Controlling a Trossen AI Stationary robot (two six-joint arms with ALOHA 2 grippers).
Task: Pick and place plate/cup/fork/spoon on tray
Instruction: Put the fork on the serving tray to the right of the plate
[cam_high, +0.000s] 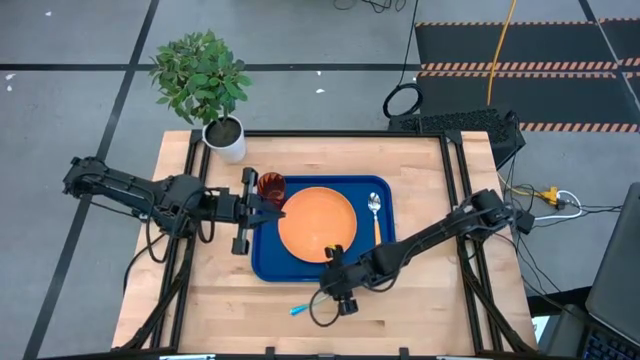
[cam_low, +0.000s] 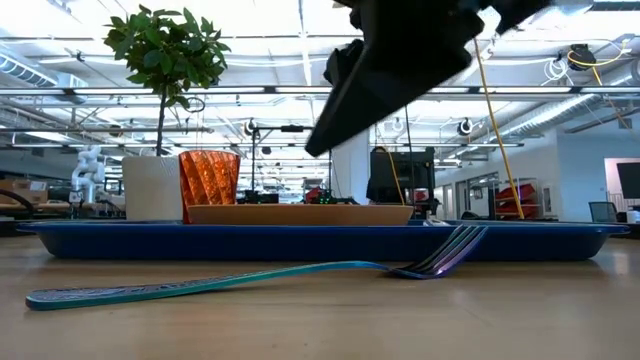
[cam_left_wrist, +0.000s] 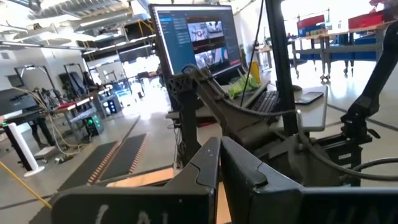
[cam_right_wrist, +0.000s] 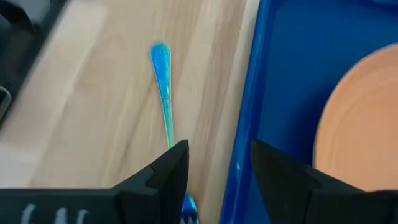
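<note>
— Where's my left pincer (cam_high: 262, 209)?
— Closed, empty, waiting beside the cup (cam_high: 272, 187) on the tray (cam_high: 385, 258).
— And the fork (cam_high: 305, 307)?
— On the surface just outside the tray; I've got the right pincer (cam_right_wrist: 216, 169) apart above it, not yet lined up to grab.
</note>
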